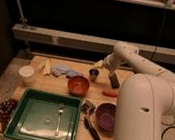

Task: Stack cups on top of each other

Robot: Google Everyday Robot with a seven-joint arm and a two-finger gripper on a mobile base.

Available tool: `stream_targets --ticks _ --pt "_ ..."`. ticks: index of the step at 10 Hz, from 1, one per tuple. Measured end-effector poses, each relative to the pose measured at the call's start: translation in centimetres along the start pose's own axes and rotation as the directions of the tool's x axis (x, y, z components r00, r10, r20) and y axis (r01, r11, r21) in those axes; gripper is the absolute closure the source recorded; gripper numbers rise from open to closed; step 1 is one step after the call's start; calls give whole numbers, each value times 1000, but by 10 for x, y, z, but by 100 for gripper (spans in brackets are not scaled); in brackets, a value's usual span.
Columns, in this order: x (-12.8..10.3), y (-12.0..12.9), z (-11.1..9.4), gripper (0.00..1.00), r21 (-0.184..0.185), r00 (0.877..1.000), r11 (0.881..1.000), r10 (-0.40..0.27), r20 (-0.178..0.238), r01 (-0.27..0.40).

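Nearest, a green tray (34, 120) holding a fork (59, 121) sat at the front of the surface (47, 85). Grapes (6, 109) lay just beside its left edge, and a purple bowl (105, 116) and a black-handled tool (92, 131) lay to its right. Behind the tray stood the red bowl (78, 85), with a white cup (27, 74) well to its left and a small orange piece (110, 93) to its right. Farther back, the metal cup (93, 74) stood upright just behind the red bowl. A blue cloth lay apart to its left, near a yellow piece (47, 66). The end effector (113, 80) hung low just right of the metal cup, seemingly not around it, and whether it was open or closed could not be told. Neither cup was stacked yet. The metal cup looked small and slick, so an off-centre grip would likely tip it into the red bowl close in front. The blue cloth looked soft, so a hard squeeze might crumple it and a nudge might send it toward the yellow piece. The red bowl crowded the path between the cups, so a low carry risked clipping its rim.
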Motion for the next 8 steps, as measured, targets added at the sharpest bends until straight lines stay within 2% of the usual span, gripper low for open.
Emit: stream_targets --ticks 1,8 --pt "0 0 1 46 2 1000 1000 -1 3 1" --pt "-3 -1 18 46 20 999 1000 1 37 -2"
